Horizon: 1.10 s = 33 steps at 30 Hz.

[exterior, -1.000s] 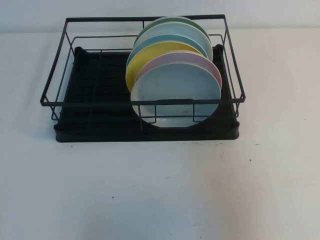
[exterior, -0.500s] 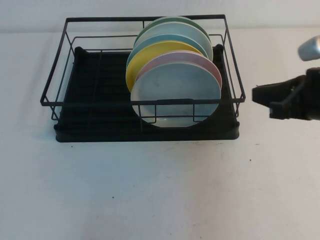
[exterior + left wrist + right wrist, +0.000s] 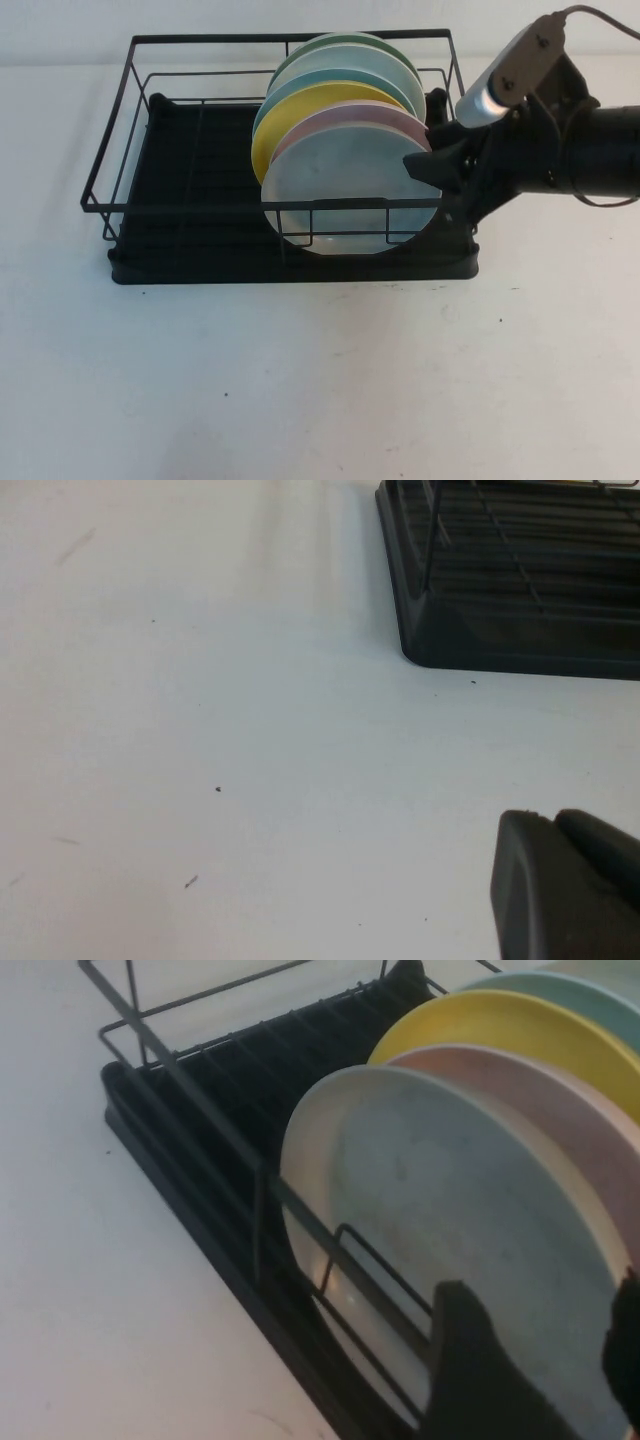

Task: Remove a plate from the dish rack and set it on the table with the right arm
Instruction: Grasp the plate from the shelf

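The pale grey-blue plate (image 3: 350, 190) stands on edge at the front of a row of plates in the right half of the black wire dish rack (image 3: 190, 230). It fills part of the right wrist view (image 3: 470, 1210). My right gripper (image 3: 432, 185) is open at the plate's right edge, over the rack's right end. In the right wrist view (image 3: 545, 1350) its two fingers sit apart in front of the plate's face and hold nothing. My left gripper (image 3: 555, 825) shows only in the left wrist view, shut, low over the white table (image 3: 320, 380) near a rack corner (image 3: 500, 610).
Behind the grey-blue plate stand a pink plate (image 3: 400, 118), a yellow plate (image 3: 300, 105), a light blue plate with a teal edge (image 3: 330, 80) and a green-rimmed one (image 3: 340, 42). The rack's left half holds nothing. White table lies in front of the rack.
My right arm came in from the right edge and moved left to the rack. Its gripper now sits at the front plate's right edge. The plates have not moved.
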Tool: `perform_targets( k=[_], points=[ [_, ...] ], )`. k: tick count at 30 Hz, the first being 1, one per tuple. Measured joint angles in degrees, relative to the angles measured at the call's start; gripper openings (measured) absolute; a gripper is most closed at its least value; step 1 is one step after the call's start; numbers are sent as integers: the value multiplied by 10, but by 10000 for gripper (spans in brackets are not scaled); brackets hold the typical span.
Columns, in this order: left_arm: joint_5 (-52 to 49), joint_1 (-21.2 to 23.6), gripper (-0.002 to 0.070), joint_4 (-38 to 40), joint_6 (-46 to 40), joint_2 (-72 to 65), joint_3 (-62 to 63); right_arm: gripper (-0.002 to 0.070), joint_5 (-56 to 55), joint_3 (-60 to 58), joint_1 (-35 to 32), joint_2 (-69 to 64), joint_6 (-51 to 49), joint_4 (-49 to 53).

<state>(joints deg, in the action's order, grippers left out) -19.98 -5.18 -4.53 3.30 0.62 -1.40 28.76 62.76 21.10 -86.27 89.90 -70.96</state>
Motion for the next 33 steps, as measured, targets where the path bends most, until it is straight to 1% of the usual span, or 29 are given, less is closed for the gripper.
perform_targets(
  k=[3, 7, 11, 18, 23, 33],
  points=[
    [0, 0, -4, 0, 0, 0, 0, 295, -10, 21, 0, -23, 5, 0],
    [0, 0, -4, 0, 0, 0, 0, 305, -9, 50, 0, -59, 23, 0],
    [0, 0, -4, 0, 0, 0, 0, 305, -9, 68, 0, -85, 36, 0],
    [0, 0, -4, 0, 0, 0, 0, 297, -16, 74, 0, -106, 91, 0],
    [0, 0, -4, 0, 0, 0, 0, 283, -23, 74, 0, -110, 98, -4],
    [0, 0, -4, 0, 0, 0, 0, 278, -17, 94, 1, -134, 115, -13]
  ],
)
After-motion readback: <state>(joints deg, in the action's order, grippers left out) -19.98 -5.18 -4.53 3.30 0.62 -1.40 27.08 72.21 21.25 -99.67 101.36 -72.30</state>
